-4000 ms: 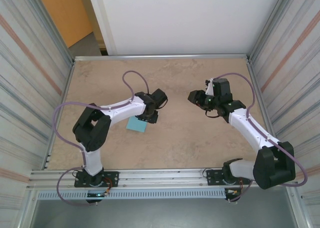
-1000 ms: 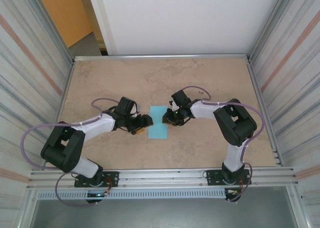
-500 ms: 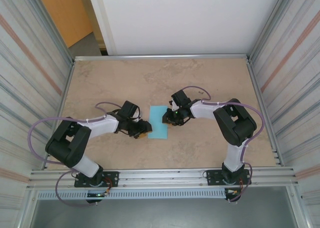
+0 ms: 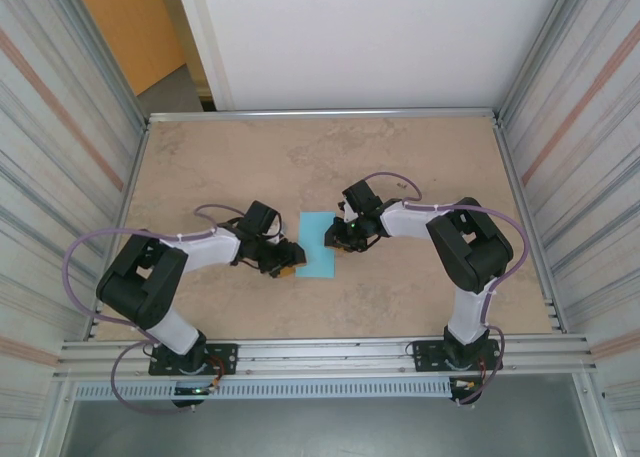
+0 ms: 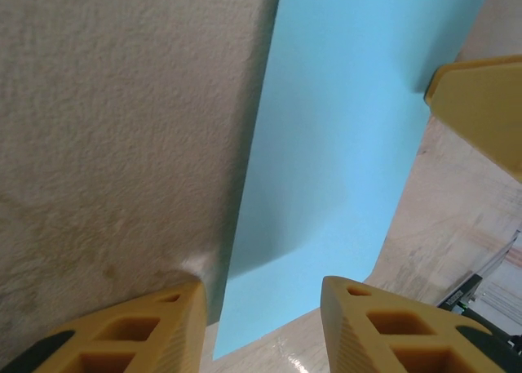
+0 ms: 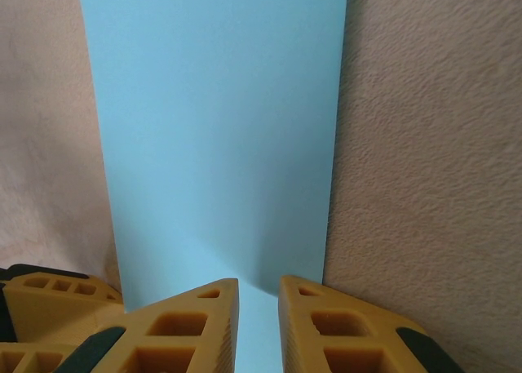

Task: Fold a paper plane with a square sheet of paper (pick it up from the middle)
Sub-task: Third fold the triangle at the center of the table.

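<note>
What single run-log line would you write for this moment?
sheet of paper: on table | left gripper: open, astride paper's left edge | right gripper: narrow gap at right edge, grip unclear

The worktop (image 4: 420, 167) is a beige slab with a mottled, stone-like pattern and a fine grainy texture, as the wrist views show. A thin metal rail (image 4: 320, 114) runs round its edges. One thing lies on it: the paper (image 4: 317, 239), plain light blue. It sits near the middle, a little toward the near side. From above it is an upright rectangle, longer front to back than across, with its long edges nearly parallel to the side rails. Most of it lies flat on the surface. In the left wrist view, one corner appears to lift slightly, with a dark shadow under it.
</note>
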Robot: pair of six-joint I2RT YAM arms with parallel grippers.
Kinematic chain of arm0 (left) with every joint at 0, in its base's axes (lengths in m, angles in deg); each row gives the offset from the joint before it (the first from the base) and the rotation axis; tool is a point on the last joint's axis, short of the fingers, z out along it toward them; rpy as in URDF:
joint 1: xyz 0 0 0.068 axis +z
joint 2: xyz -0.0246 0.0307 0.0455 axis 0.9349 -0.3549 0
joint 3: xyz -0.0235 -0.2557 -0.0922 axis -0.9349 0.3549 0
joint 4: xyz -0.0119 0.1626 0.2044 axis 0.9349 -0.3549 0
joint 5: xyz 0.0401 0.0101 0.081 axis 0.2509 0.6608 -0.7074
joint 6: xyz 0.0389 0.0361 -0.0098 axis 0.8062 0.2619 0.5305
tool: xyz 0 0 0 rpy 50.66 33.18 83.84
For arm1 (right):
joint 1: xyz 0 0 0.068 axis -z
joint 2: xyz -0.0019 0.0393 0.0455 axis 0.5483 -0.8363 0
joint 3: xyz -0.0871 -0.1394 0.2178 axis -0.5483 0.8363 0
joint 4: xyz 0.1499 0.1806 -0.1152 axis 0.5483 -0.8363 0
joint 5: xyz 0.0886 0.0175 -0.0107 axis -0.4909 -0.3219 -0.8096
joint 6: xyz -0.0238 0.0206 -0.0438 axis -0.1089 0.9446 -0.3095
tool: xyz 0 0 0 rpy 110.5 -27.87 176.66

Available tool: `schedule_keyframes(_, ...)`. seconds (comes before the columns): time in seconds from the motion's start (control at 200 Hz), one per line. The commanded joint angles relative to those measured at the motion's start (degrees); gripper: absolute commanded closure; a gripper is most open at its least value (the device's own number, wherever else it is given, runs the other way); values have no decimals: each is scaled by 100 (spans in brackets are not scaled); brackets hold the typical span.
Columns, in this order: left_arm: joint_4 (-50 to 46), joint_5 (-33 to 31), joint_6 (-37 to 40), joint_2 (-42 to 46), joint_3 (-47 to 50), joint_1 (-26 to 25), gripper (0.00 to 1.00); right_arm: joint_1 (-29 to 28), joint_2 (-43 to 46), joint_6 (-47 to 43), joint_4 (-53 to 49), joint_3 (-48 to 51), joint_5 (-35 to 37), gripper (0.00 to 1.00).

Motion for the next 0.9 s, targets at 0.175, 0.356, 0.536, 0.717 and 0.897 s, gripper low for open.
schedule_keyframes(0.175, 366, 355, 164, -82, -284, 41, 59, 40, -188, -53, -195, 89, 158, 79)
schedule_keyframes(0.356, 352, 415, 228, -174, -354, 206, 60, 43, -180, -58, -184, 101, 169, 79)
schedule_keyframes(0.536, 361, 562, 299, -350, -455, 386, 66, 45, -161, -58, -187, 108, 175, 79)
schedule_keyframes(0.717, 328, 651, 401, -533, -645, 506, 71, 49, -142, -57, -179, 128, 179, 79)
schedule_keyframes(0.897, 313, 700, 475, -684, -727, 606, 77, 48, -111, -64, -154, 125, 192, 79)
